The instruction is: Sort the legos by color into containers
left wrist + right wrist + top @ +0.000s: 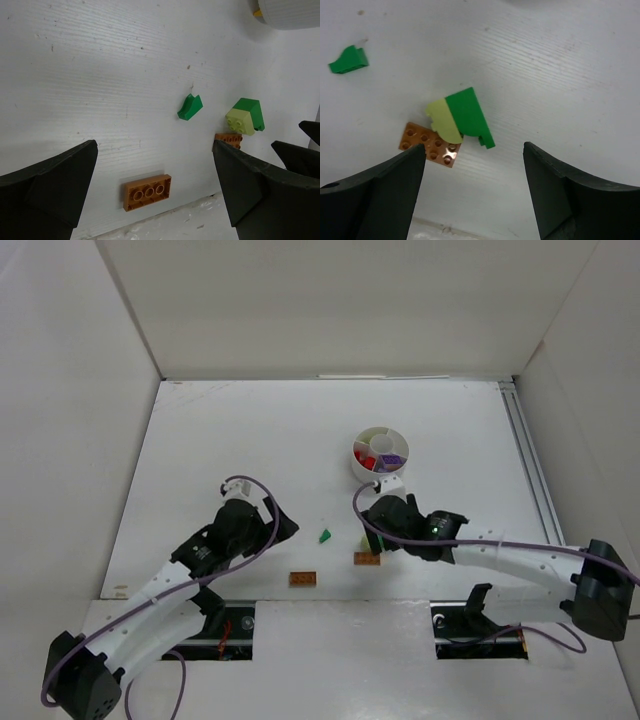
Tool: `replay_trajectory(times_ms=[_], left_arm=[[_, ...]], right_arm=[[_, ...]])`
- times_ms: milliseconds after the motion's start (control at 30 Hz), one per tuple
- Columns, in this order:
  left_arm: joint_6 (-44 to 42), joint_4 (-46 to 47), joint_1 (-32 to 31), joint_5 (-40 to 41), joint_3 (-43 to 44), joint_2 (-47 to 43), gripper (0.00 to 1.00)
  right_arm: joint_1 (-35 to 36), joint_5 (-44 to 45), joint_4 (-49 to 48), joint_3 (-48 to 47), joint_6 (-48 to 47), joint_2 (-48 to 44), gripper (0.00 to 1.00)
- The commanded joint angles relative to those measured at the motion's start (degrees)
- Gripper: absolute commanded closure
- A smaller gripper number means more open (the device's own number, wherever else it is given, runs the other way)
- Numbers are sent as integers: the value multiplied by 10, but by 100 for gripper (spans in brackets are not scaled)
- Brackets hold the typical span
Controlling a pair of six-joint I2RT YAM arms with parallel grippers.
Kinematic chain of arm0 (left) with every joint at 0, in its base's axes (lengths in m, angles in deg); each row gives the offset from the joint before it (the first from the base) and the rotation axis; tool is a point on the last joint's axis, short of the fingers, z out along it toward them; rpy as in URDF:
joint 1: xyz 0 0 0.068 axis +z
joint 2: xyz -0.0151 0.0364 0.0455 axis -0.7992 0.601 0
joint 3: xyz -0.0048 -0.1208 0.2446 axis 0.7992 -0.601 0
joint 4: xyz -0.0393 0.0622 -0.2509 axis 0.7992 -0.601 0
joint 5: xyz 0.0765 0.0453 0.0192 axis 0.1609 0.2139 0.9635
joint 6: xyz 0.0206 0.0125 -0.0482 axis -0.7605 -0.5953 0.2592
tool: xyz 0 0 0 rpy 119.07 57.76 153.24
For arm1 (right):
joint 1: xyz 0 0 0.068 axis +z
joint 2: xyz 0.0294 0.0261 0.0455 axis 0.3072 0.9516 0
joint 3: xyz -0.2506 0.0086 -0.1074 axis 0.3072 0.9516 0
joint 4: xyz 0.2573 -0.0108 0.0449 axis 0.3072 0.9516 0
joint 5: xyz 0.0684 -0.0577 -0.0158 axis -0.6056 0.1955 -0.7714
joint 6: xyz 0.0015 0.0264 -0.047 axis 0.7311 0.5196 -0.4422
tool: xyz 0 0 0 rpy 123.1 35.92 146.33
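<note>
We see both end effectors with their jaws apart and nothing between them. The left end effector (pixel 154 147) hangs low over the desk (pixel 250 440). In its wrist view an orange plate (pixel 147 191) lies flat between its fingers, near the desk's front edge. The right end effector (pixel 474 148) hovers just short of a green brick (pixel 470 117) joined to a yellow-green brick (pixel 442 122), touching neither. The yellow-green one touches a second orange plate (pixel 427 144). A small green slope (pixel 325 535) lies alone on the desk between the two arms. The dish (pixel 381 429) stands just beyond the right end effector, farther back on the desk. In its sections we make out red pieces (pixel 366 456) and purple pieces (pixel 391 452); the other sections we cannot read.
</note>
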Motion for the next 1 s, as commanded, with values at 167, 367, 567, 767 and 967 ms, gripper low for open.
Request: replay_trajectory(times_ms=[167,367,567,767,967], left_arm=[[-23,48,2,-20,5,19,0],[-39,67,2,-20,17,45,0],[-45,73,2,-15,29,81,0],[-50,73,2,-15,35,94,0],[-50,73,2,-15,41,94,0]], right_arm=[[-77,-49,83,-40,-23,85,25],[-83,-81,79,-44,-53,110,30],[-83,-106,29,-51,-106,150,35],[-88,-111,2,-69,-129,198,45],[-93,-129,-33,-69,-149,219,71]])
